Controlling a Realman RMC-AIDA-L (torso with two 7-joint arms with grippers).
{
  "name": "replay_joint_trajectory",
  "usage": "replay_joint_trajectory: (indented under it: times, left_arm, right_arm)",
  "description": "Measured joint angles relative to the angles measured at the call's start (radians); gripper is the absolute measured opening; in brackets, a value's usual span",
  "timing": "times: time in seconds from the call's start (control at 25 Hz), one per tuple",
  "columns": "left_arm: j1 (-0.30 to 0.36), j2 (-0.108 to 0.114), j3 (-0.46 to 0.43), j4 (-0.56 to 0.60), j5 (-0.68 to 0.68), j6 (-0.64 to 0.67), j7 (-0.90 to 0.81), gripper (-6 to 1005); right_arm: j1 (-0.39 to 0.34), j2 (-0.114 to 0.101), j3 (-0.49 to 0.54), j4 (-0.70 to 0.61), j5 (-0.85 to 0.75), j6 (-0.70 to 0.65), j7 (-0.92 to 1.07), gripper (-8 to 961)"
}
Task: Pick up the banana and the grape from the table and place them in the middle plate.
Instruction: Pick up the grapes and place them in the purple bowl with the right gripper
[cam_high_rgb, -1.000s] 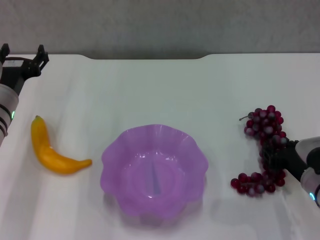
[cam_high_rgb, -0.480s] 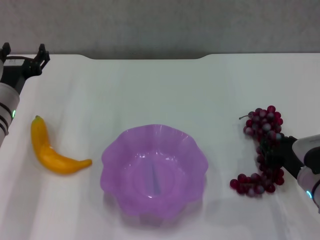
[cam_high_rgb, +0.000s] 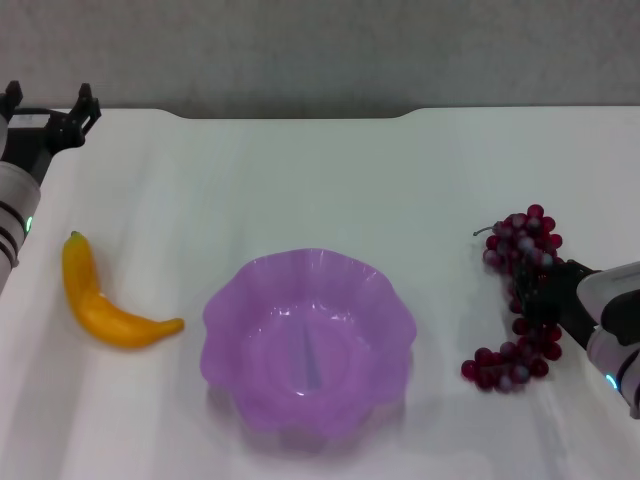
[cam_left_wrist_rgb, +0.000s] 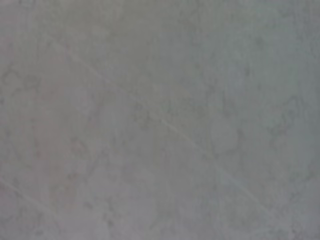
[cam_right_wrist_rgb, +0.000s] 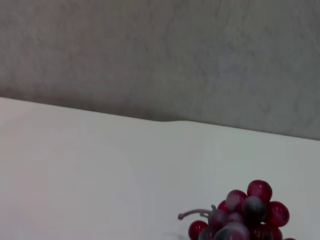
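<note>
The right end effector (cam_high_rgb: 545, 300) grips the grape (cam_high_rgb: 520, 262) beside the middle plate (cam_high_rgb: 308, 340); next, carry it over the rim

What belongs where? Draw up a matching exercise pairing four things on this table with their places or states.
Things:
1. curved yellow-orange banana
2. bunch of dark red-purple grapes
3. translucent purple scalloped plastic dish
4. left gripper

Places or states:
A. empty, mid-table
B. at the table's far left corner
C. lying left of the dish
D. at the right gripper

Pairs: 1-C, 2-D, 3-A, 4-B
</note>
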Motion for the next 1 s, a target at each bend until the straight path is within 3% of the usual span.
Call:
replay_joint_trajectory:
  times: [1.0]
  left_arm:
    - [-0.002, -0.001, -0.001, 0.002, 0.003, -0.004, 0.0, 887]
  right_arm:
    - [0.001, 0.001, -0.001, 0.0, 0.005, -0.036, 0.006, 339]
